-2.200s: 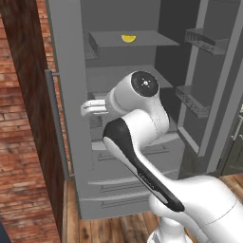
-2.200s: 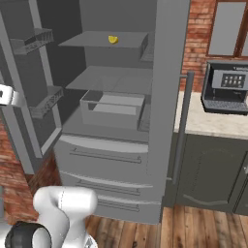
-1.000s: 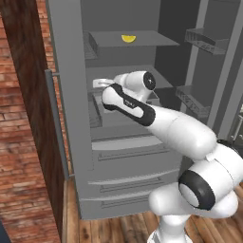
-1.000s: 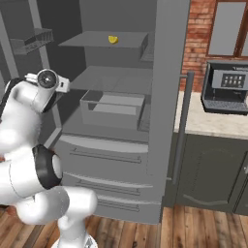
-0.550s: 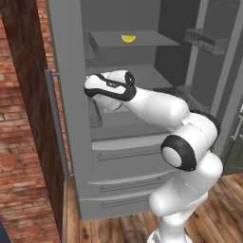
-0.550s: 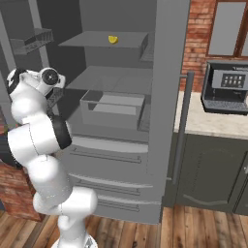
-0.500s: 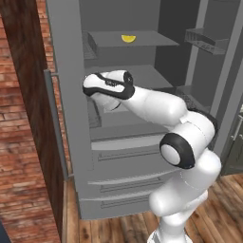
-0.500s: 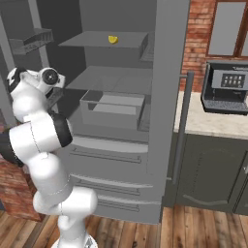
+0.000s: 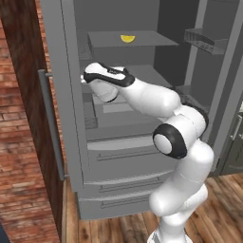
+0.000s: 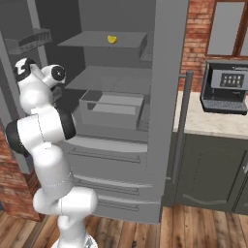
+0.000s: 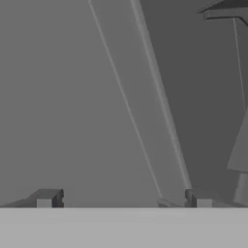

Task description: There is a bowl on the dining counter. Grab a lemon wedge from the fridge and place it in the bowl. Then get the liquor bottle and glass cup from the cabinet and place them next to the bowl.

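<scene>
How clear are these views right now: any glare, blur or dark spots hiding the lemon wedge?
Left base view: flat, even light, no glare; lemon wedge sharp on the upper shelf. Right base view: the same, wedge small but clear. Hand view: soft grey fridge surfaces, fingertips wide apart.

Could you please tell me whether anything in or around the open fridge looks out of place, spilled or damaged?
Nothing stands out. The lemon wedge sits alone on the top shelf of the fridge, and the open gripper holds nothing.
</scene>
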